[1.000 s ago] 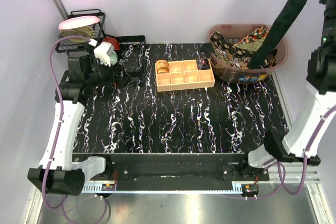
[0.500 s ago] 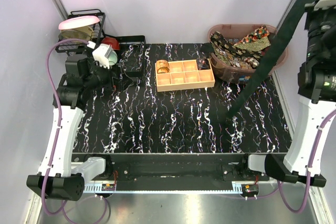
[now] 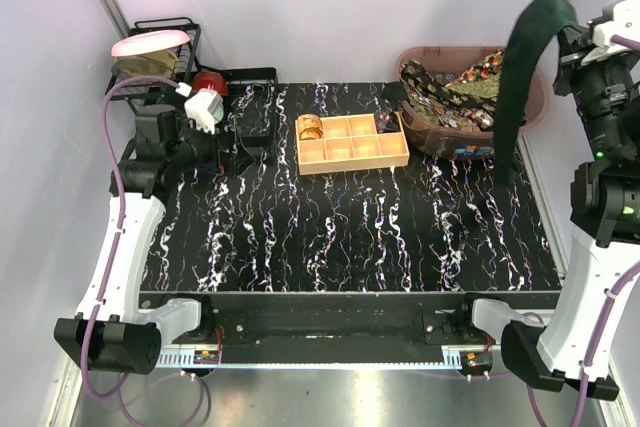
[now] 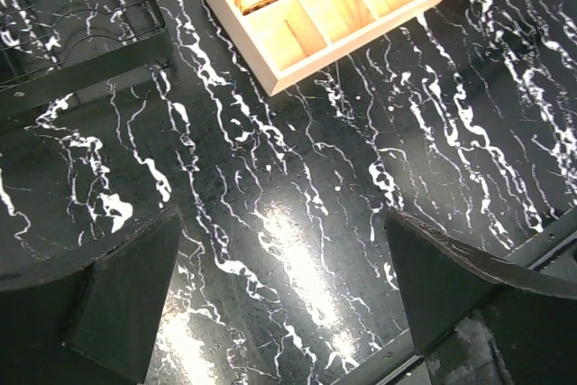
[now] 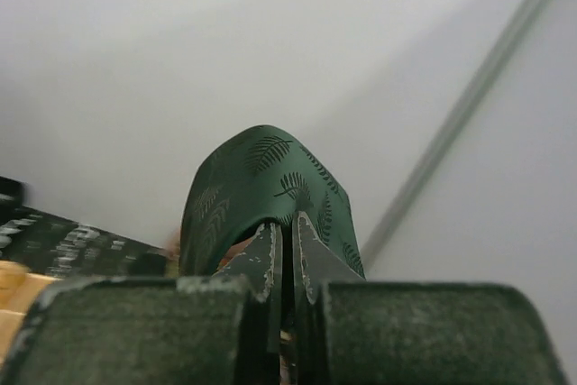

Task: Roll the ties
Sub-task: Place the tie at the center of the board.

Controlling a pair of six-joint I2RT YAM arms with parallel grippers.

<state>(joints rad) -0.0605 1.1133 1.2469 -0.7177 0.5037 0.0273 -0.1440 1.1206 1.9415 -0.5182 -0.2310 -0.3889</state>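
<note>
My right gripper [image 3: 562, 35] is raised high at the right and shut on a dark green tie [image 3: 516, 77]. The tie loops over the fingers and hangs down toward the table's right side. In the right wrist view the green tie [image 5: 261, 182] with a leaf print folds over my closed gripper [image 5: 288, 233]. More ties [image 3: 455, 87], dark with gold and red patterns, lie heaped in a brown basket [image 3: 532, 105] at the back right. My left gripper [image 3: 250, 147] is open and empty at the back left; its view shows my gripper [image 4: 284, 299] over bare table.
A tan wooden box [image 3: 352, 143] with square compartments sits at the back centre, a rolled gold tie [image 3: 310, 127] in its left cell; it also shows in the left wrist view [image 4: 329, 6]. A black wire rack [image 3: 165, 57] with a pink plate stands at the back left.
My right arm has drawn the green tie up out of the basket; its tail swung out over the table and now hangs nearer the basket. The left arm shifted slightly.
</note>
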